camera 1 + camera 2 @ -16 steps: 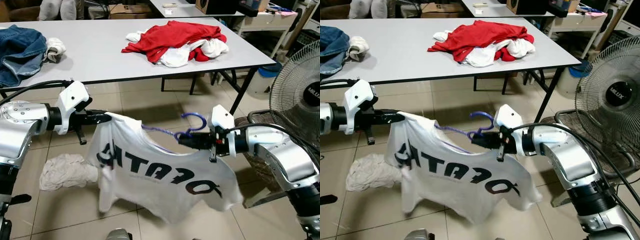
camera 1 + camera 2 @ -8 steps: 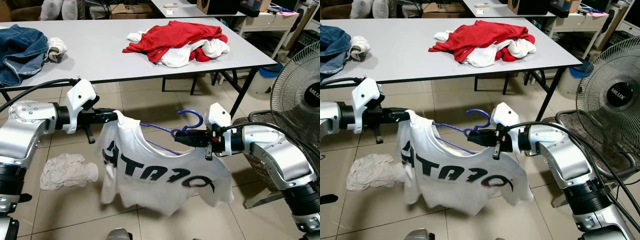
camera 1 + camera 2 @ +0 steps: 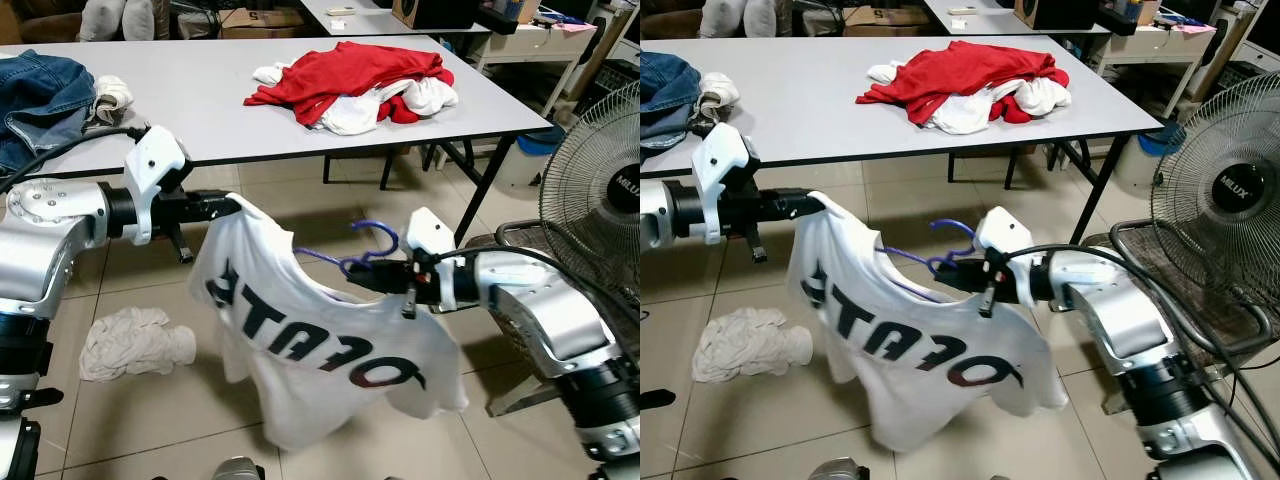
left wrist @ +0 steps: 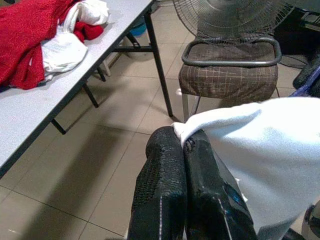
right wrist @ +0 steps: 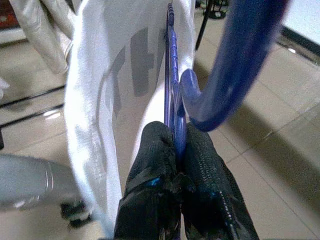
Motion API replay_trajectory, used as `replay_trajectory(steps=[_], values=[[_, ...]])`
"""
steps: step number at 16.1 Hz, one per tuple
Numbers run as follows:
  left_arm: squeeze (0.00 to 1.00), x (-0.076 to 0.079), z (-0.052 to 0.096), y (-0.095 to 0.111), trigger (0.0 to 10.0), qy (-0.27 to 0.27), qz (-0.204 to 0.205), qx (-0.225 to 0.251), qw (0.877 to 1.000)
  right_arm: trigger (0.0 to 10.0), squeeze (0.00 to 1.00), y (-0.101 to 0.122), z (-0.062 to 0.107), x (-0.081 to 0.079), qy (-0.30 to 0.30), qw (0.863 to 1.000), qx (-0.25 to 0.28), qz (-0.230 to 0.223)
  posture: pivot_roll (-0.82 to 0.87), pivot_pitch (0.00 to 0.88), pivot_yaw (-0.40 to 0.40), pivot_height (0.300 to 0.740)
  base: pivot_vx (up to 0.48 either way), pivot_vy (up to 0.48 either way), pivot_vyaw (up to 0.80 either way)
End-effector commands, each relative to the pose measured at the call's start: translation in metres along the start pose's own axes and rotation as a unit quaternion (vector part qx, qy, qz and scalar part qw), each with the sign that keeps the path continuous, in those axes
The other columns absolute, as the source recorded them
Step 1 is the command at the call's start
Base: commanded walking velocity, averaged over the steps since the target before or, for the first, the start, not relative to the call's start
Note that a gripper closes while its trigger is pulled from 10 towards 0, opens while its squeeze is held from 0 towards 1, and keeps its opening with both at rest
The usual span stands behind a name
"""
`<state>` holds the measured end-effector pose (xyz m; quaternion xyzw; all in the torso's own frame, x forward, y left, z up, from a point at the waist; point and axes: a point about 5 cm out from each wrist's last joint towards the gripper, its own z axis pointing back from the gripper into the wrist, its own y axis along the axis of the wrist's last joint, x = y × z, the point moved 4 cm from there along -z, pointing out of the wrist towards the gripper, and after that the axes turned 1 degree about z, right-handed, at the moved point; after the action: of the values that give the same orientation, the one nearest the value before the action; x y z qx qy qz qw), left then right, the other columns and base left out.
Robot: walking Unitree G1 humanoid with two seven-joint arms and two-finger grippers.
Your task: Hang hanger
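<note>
Left eye view: left end effector (image 3: 232,206) pinches the white T-shirt (image 3: 320,345) by its shoulder, spreading it for the blue hanger (image 3: 350,260), midair before the counter (image 3: 200,110).
Right wrist view: right end effector (image 5: 176,145) clamps the hanger's neck.

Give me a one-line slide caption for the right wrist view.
Right gripper clamps the blue hanger just below its hook, white T-shirt draped alongside.
</note>
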<state>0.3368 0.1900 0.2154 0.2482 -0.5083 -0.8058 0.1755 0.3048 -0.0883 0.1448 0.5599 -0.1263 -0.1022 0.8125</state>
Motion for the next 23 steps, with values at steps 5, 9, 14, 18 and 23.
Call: replay_trajectory(steps=[5, 9, 14, 18, 23], values=[[0.0, 0.003, -0.009, -0.005, 0.0, 0.027, -0.011, -0.019, 0.999, 10.0, 0.0, 0.028, 0.004, 0.021, -0.051, 0.997, 0.062, 0.008, 0.04, 0.0, -0.008, 0.74, 0.0, 0.0, 0.0], [0.0, -0.003, -0.011, -0.012, 10.0, 0.058, -0.024, -0.029, 0.998, 10.0, 0.0, 0.028, 0.003, 0.018, -0.04, 0.997, 0.065, 0.005, 0.03, 0.0, -0.009, 0.74, 0.0, 0.0, 0.0], [1.0, -0.006, -0.009, -0.008, 10.0, 0.049, 0.003, -0.002, 0.999, 10.0, 0.0, 0.027, 0.005, 0.016, -0.035, 0.997, 0.064, 0.003, 0.03, 0.0, -0.006, 0.74, 0.0, 0.0, 0.0], [1.0, -0.009, -0.006, -0.014, 10.0, 0.055, 0.011, -0.017, 0.998, 10.0, 0.0, 0.028, 0.006, 0.017, -0.034, 0.997, 0.067, 0.001, 0.03, 0.0, -0.005, 0.74, 0.0, 0.0, 0.0], [0.0, -0.02, 0.025, -0.049, 10.0, 0.056, 0.019, -0.084, 0.995, 10.0, 0.0, 0.03, 0.014, 0.021, -0.039, 0.997, 0.069, 0.0, 0.03, 0.0, -0.006, 0.74, 0.0, 0.0, 0.0]])
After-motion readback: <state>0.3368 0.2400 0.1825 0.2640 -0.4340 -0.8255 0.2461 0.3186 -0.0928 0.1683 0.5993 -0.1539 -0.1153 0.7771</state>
